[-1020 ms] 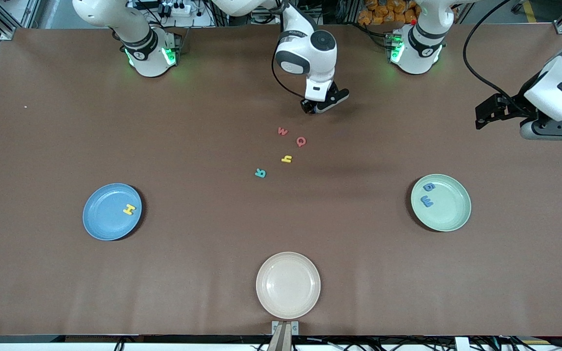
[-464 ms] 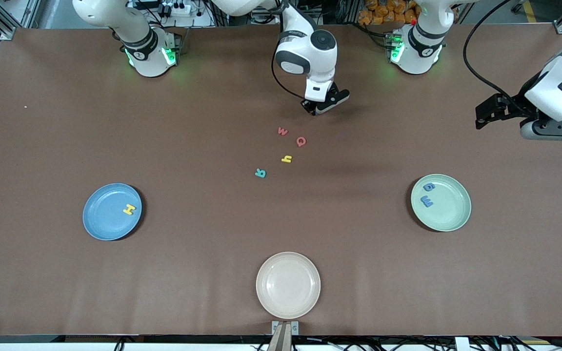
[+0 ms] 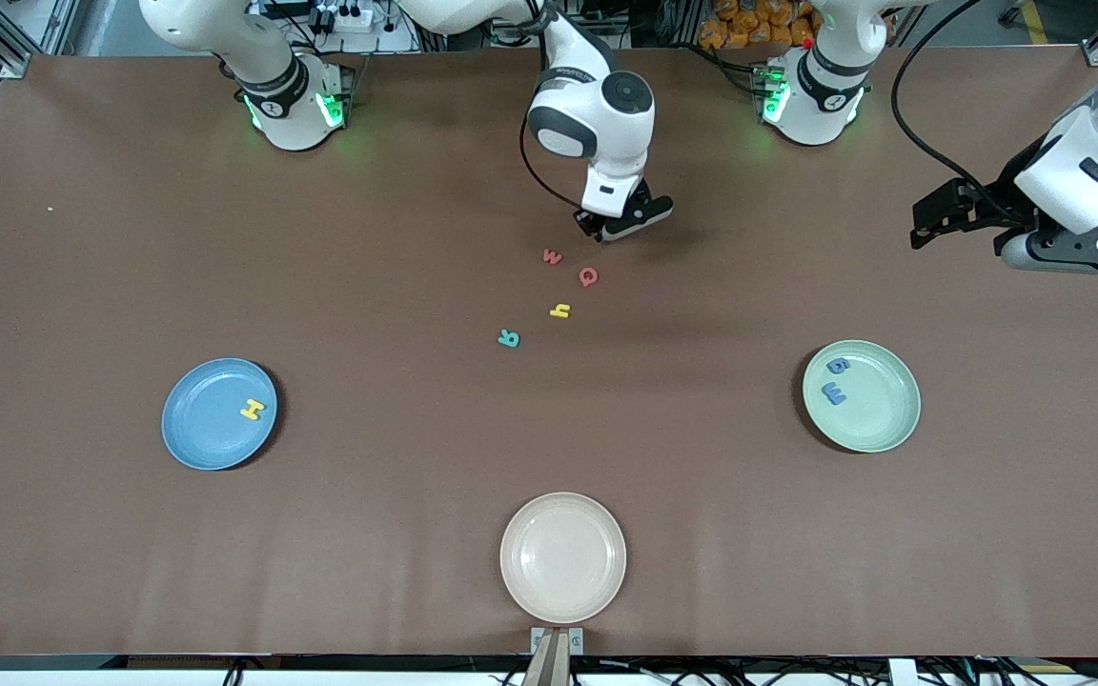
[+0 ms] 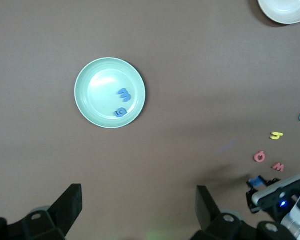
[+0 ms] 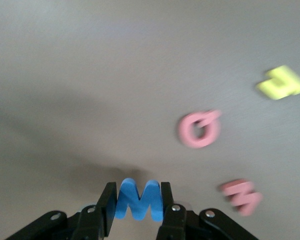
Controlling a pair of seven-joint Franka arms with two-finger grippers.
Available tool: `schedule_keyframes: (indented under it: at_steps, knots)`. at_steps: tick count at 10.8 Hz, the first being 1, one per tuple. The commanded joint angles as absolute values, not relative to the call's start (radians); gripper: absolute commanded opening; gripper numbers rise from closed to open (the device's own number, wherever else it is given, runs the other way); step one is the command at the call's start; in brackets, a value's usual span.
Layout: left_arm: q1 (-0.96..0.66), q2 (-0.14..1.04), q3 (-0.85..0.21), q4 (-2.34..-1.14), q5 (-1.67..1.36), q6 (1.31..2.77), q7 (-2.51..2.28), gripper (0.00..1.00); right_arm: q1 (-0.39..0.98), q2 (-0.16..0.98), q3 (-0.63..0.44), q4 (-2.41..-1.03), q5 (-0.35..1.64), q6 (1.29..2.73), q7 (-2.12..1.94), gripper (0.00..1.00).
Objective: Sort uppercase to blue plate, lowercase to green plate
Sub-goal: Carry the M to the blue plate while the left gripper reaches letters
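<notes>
We see the right gripper (image 5: 136,207) raised over the table (image 3: 82,286) just beside the red Q (image 3: 588,276), its fingers clamped on the blue W (image 5: 137,200); the left gripper (image 4: 139,210) hangs spread wide, high behind the green plate (image 3: 878,424), that arm starting to move; brown table; yellow H (image 3: 252,410) lies in the blue plate (image 3: 201,429); 1 cream plate (image 3: 563,557) sits nearest the camera.
</notes>
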State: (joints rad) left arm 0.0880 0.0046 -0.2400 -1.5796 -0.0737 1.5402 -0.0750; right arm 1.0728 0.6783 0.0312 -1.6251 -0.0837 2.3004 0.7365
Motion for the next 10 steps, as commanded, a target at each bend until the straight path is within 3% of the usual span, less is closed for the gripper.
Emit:
schedule_keyframes:
  at_steps: [1,4,7,10]
  knots:
    - [0.084,0.006,-0.293,-1.589,-0.130,1.525,-0.129,1.00,0.973,0.592,0.044,-1.643,-0.112,2.222,0.706,0.00]
    - [0.081,0.043,-0.426,-1.603,-0.149,1.564,-0.294,1.00,0.806,0.539,0.037,-1.644,-0.236,2.082,0.588,0.00]
    - [0.077,0.070,-0.573,-1.664,-0.137,1.667,-0.490,1.00,0.623,0.537,0.008,-1.644,-0.349,2.065,0.453,0.00]
    - [0.002,0.144,-0.615,-1.712,-0.133,1.761,-0.667,1.00,0.389,0.535,0.003,-1.631,-0.402,2.066,0.176,0.00]
